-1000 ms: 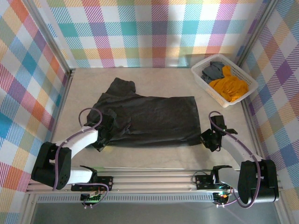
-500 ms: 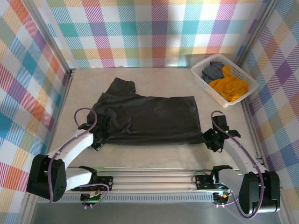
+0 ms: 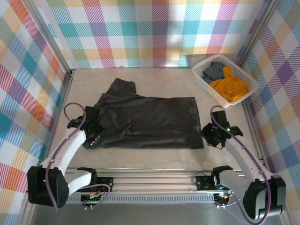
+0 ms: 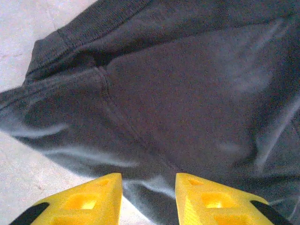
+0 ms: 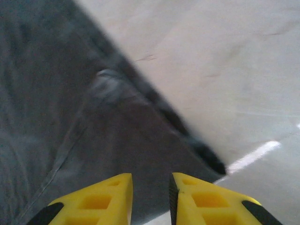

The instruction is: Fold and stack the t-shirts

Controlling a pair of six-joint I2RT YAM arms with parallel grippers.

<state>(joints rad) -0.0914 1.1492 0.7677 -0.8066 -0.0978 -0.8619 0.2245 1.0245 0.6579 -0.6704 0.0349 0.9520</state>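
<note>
Plaid walls (image 3: 159, 28) box in a pale table (image 3: 154, 157), and most of the work looks undone. The charcoal-black t-shirt (image 3: 150, 119) lies folded between the two grippers. One sleeve juts away on the side beyond the left gripper (image 4: 147, 180), and the cloth is bunched at the collar end right under it. I'd call it laid out and roughly straightened, already folded in half lengthwise.

Well beyond the right gripper (image 5: 151, 180), off to its outer side, the white lattice basket (image 3: 199, 77) holds the orange t-shirt (image 3: 229, 86) and the grey one (image 3: 213, 70), both crumpled. Nothing is stacked.

Both grippers hover just over the cloth, the right one at the hem corner, their yellow fingers parted and pinching nothing.
</note>
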